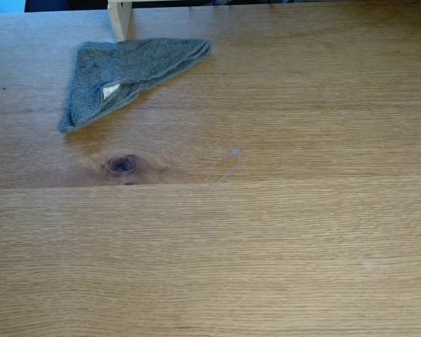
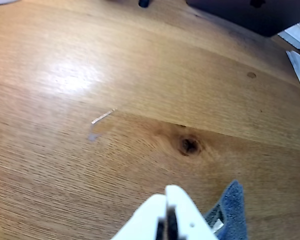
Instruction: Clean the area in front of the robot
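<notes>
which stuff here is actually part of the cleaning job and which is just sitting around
Job: tabletop, pale streak on it, grey cloth, gripper with jaws together beside the cloth.

Lying about: wooden post, dark knot, papers at the table's far edge.

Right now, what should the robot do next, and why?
Probably open the gripper and dip toward the cloth. Its jaws look shut on nothing, the cloth lies loose just beside them, and the pale streak on the table is still unwiped.

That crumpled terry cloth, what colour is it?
Grey-blue terry cloth with a small pale tag; clearest in the fixed view.
</notes>
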